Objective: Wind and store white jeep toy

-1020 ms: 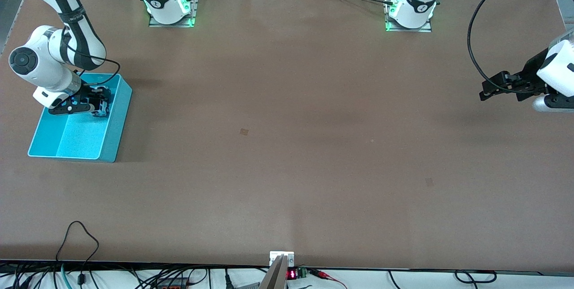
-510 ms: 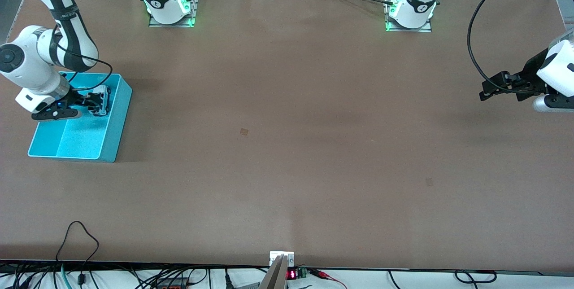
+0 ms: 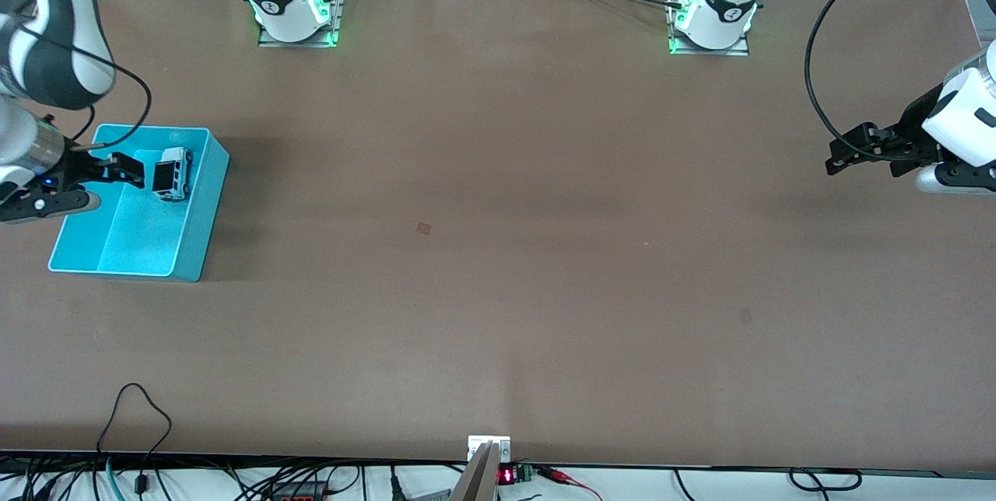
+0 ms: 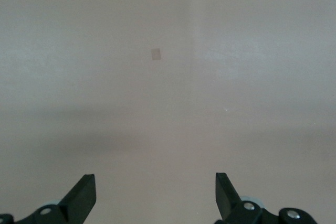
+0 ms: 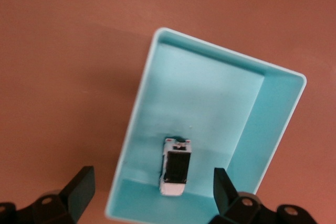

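The jeep (image 3: 171, 173) sits on its wheels inside the bin (image 3: 198, 252), in the part of the bin farther from the front camera, close to the wall that faces the table's middle. The right gripper (image 3: 117, 170) is already high above the bin and moving away from the toy, toward the right arm's end of the table, with its fingers spread apart and nothing between them. From its own wrist camera the jeep (image 5: 176, 166) lies free on the bin (image 5: 275, 129) floor, clear of both fingertips.

Storing looks done, so the step in hand is, I'd judge, the retreat. To do it well the right arm should keep its fingers well above the bin's rim while swinging away, so it neither nudges the toy nor drags the bin. The fingers should stay spread as it goes.

The left gripper (image 3: 844, 155) waits over bare table at the left arm's end, fingers apart and empty; its wrist camera shows only tabletop.

Much of the right arm is cut off at the frame's edge. The wind-up mechanism cannot be made out, so whether the jeep is wound is not something these views settle. The toy's wheels are probably flat on the floor, though the overhead angle hides them.
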{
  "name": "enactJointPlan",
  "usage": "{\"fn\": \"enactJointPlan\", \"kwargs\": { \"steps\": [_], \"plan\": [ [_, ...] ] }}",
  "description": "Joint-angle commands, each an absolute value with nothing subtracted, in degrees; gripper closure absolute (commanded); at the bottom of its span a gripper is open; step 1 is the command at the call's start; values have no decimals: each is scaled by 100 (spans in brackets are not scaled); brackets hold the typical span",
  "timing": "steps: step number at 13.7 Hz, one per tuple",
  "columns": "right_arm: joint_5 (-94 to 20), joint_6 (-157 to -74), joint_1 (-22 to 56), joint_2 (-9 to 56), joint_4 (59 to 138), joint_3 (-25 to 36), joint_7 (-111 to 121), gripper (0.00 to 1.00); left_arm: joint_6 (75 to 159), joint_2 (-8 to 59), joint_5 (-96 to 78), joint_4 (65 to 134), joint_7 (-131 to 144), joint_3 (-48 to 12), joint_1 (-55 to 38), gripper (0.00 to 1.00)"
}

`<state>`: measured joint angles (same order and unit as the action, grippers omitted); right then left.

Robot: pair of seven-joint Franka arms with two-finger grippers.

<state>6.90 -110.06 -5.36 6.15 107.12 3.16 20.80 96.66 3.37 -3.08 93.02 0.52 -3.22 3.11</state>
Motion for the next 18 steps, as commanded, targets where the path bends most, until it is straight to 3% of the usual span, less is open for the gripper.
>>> {"fn": "enactJointPlan", "kwargs": {
  "steps": [1,3,7,14,18],
  "plan": [
    [571,-10023,-388,571,9882,106,1978,0,9730,202,-202,9431,70,-369,351,0],
    [563,-9259,-185,406,9424,97,1776,0,9738,211,-202,9431,62,-369,352,0],
    [510,-8493,140,-87,9404,157,1383,0,9756,211,-202,9431,70,-255,220,0],
    [404,-8648,176,-53,9422,176,1301,0,9773,220,-202,9422,70,261,-183,0],
    [413,-8631,176,-62,9439,176,1318,0,9703,211,-193,9431,53,141,-70,0]
  ]
}}
